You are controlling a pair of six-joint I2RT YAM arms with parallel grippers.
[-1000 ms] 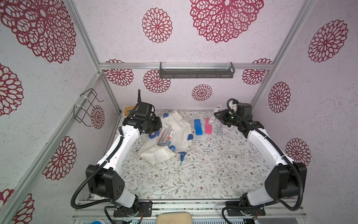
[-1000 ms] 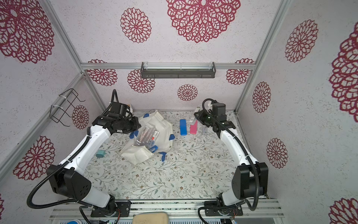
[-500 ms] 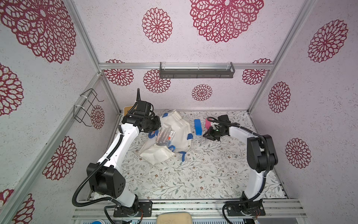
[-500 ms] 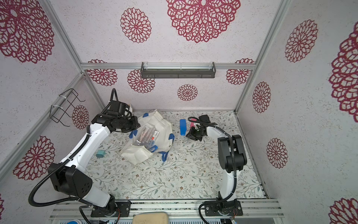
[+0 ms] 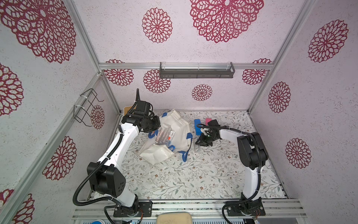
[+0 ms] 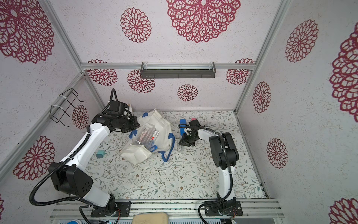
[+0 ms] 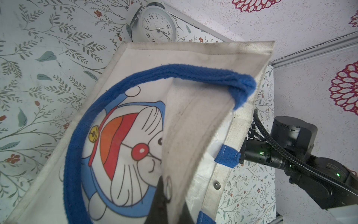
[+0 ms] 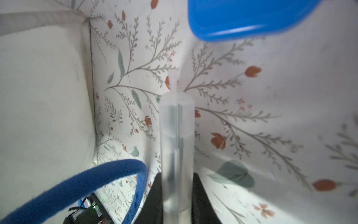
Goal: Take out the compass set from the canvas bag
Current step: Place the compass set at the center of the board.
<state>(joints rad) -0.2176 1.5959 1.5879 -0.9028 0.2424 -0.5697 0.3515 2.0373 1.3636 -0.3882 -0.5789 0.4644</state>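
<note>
The floral tabletop (image 5: 193, 178) bears the slumped canvas bag (image 5: 180, 126), a blue case (image 5: 197, 122) beside it, and a white alarm clock (image 7: 157, 27). A small teal piece (image 6: 100, 154), perhaps a plug, lies apart.

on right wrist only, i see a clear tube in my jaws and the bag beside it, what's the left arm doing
Observer: The left gripper is shut on the bag's wall, next to the cartoon print.
Operator: anything showing in the bag
Observer: A clear pack with a red label lies at its mouth in both top views; I can't tell whether it is inside or on top.
Operator: what's behind the bag
Observer: A white clock stands at the back wall.
</note>
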